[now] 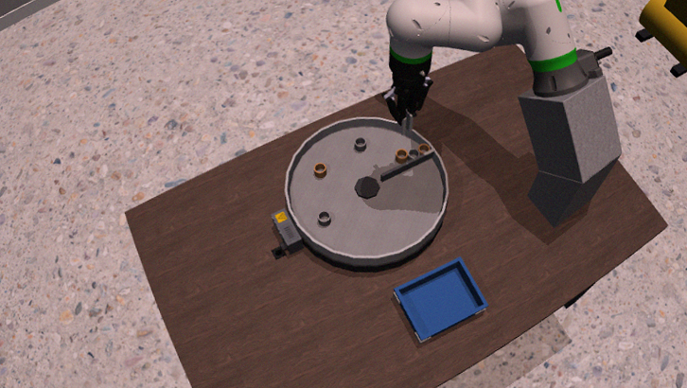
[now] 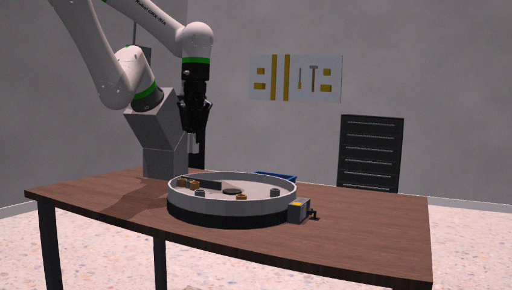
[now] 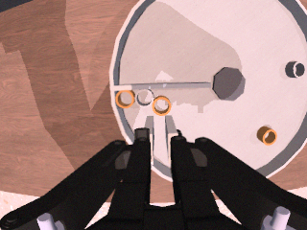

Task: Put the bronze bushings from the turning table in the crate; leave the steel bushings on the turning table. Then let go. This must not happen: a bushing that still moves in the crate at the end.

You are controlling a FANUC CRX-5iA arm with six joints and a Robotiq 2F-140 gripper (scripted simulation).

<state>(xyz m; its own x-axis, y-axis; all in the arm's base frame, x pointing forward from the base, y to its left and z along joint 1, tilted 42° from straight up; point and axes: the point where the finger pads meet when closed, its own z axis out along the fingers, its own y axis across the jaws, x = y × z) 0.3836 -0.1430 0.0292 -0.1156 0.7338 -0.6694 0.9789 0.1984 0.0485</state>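
Observation:
My gripper [image 1: 407, 133] [image 2: 193, 152] [image 3: 159, 126] is shut with a slight gap between its fingertips and nothing in it. It hangs above the far right edge of the turning table [image 1: 363, 238] [image 2: 229, 207] [image 3: 192, 29]. Near its fingertips, lower down, a bronze bushing [image 1: 401, 159] [image 2: 194, 186] [image 3: 153, 106] stands by the bar. A steel bushing [image 1: 413, 157] [image 2: 189, 183] [image 3: 137, 98] and a bronze one [image 1: 422, 144] [image 2: 182, 183] [image 3: 117, 99] stand beyond it. Another bronze bushing [image 1: 320, 174] [image 2: 241, 197] [image 3: 261, 136] and two steel ones [image 1: 360, 148] [image 1: 324, 222] stand elsewhere. The blue crate [image 1: 453, 322] [image 2: 273, 175] is empty.
A dark bar [image 1: 404, 166] [image 2: 210, 184] [image 3: 177, 85] runs inward from the raised rim towards the hub [image 1: 367, 187] [image 2: 232, 191] [image 3: 228, 83]. A drive box [image 1: 288, 234] [image 2: 299, 211] sits against the rim's outside. The robot pedestal [image 1: 568, 136] stands at the right.

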